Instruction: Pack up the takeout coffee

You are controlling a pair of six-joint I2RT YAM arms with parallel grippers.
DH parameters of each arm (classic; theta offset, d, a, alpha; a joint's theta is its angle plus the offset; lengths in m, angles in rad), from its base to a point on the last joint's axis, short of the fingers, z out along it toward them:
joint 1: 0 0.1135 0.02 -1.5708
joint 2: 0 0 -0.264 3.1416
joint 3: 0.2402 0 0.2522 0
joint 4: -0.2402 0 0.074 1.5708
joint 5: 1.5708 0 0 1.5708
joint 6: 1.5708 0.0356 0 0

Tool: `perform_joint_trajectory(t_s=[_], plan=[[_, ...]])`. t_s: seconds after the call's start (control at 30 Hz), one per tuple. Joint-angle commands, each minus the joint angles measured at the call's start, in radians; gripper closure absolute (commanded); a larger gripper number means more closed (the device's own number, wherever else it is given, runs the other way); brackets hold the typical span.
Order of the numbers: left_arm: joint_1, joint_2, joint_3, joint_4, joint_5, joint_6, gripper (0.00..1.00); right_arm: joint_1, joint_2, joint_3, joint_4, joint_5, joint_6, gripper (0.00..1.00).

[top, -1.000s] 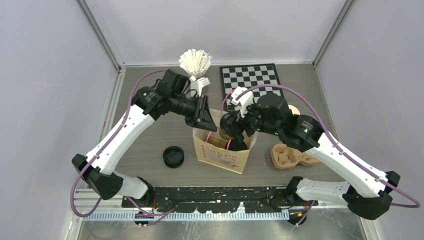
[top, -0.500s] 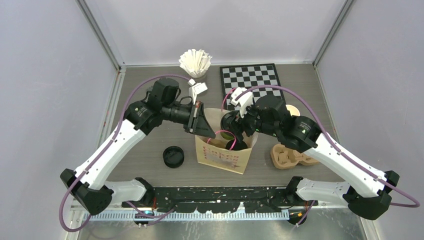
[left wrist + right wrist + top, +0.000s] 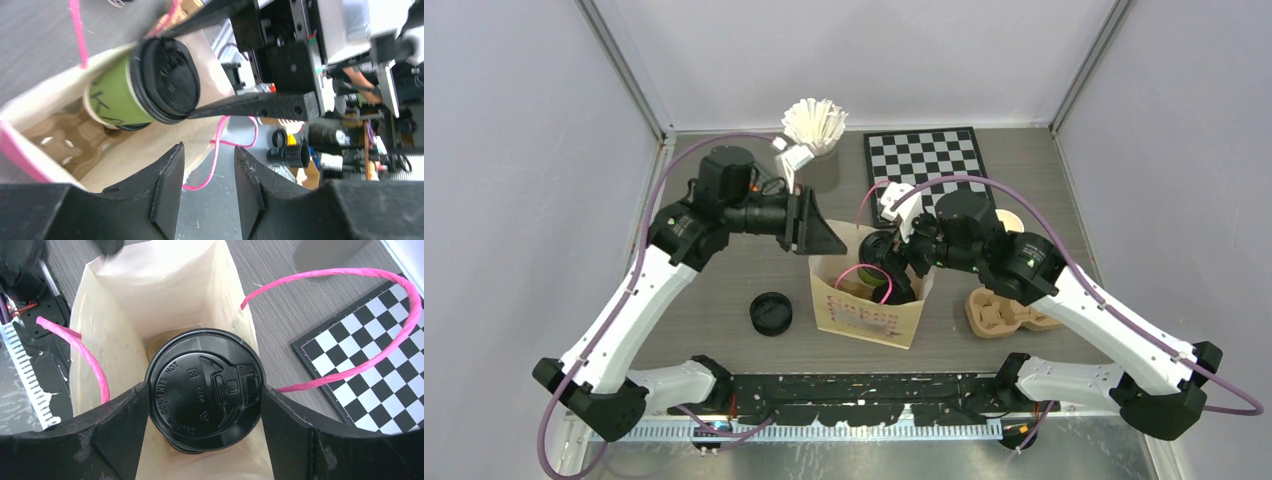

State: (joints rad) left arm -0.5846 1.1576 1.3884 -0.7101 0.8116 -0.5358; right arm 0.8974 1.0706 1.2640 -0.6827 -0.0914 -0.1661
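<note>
The booth is bright and evenly lit, and the shadows on the grey table [image 3: 724, 300] are faint and soft-edged. The overhead view is sharp right to its corners. The left wrist view is streaked with blur at its top left, and the left gripper [image 3: 208, 150] sits close and in focus. In the right wrist view the takeout coffee [image 3: 205, 390] shows a dull sheen on its black top — the embossing is crisp.
</note>
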Motion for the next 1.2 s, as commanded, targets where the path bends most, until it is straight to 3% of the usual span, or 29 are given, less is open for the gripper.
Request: perform_joint_trajectory(t_s=[0.0, 0.27, 0.63, 1.03, 1.17], plan=[[0.077, 0.012, 0.099, -0.126, -0.084, -0.010, 0.57, 0.010, 0.003, 0.015, -0.001, -0.041, -0.048, 0.22], [0.095, 0.032, 0.135, -0.322, -0.267, 0.032, 0.58, 0.029, 0.022, 0.060, -0.027, -0.003, -0.097, 0.23], [0.095, 0.081, 0.174, -0.438, -0.345, 0.107, 0.59, 0.076, 0.059, 0.119, -0.067, 0.032, -0.119, 0.23], [0.094, 0.080, 0.126, -0.370, -0.273, 0.088, 0.68, 0.102, 0.070, 0.130, -0.072, 0.016, -0.096, 0.23], [0.093, 0.079, 0.113, -0.357, -0.261, 0.087, 0.77, 0.119, 0.087, 0.126, -0.042, 0.012, -0.097, 0.23]])
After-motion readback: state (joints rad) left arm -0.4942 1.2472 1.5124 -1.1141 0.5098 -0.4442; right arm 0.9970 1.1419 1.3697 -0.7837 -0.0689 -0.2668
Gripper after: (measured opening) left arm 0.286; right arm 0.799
